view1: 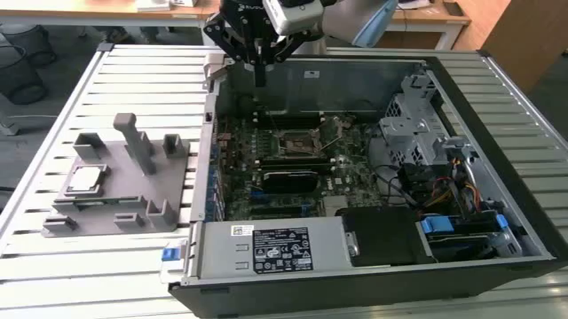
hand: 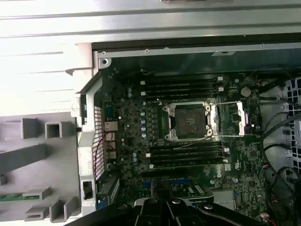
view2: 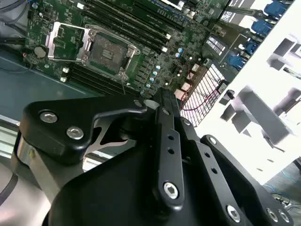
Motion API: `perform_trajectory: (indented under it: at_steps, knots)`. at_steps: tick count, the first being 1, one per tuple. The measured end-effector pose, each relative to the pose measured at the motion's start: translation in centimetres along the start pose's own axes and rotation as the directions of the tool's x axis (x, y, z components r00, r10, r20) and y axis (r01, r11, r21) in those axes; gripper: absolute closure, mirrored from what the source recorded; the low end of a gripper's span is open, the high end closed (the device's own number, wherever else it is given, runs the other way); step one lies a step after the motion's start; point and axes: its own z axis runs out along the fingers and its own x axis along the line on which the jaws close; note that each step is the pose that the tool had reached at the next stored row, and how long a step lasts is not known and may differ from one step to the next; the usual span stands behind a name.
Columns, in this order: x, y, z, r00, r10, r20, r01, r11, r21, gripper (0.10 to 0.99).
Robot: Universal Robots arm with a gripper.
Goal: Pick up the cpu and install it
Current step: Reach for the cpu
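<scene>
The cpu [view1: 86, 178], a small silvery square chip, lies flat on the grey fixture [view1: 116, 199] at the exterior view's left, outside the computer case. My gripper [view1: 260, 80] hangs above the case's back wall, far from the cpu, its fingers shut together with nothing between them. In the second wrist view the gripper [view2: 162, 96] looms over the motherboard. The black socket [view1: 297, 141] sits mid-board with its metal lid swung open [hand: 230, 120]. Both wrist views show the bare socket [view2: 108, 52] [hand: 188, 120].
The open case [view1: 497, 73] stands on a slatted metal table [view1: 133, 73]. Inside are memory sticks [hand: 181, 87], a power supply [view1: 266, 249], a drive cage [view1: 417, 126] and loose cables [view1: 443, 193]. Upright posts [view1: 133, 139] rise from the fixture beside the cpu.
</scene>
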Motion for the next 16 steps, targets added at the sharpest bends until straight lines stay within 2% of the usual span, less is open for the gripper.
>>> perform_trajectory:
  at_steps: [10, 16]
  knots:
    - [0.01, 0.0, 0.0, 1.0, 0.0, 0.0, 0.0, 1.0, 0.0, 0.98]
    - [0.53, -0.04, -0.02, 1.0, 0.0, 0.0, 0.0, 1.0, 0.0, 0.98]
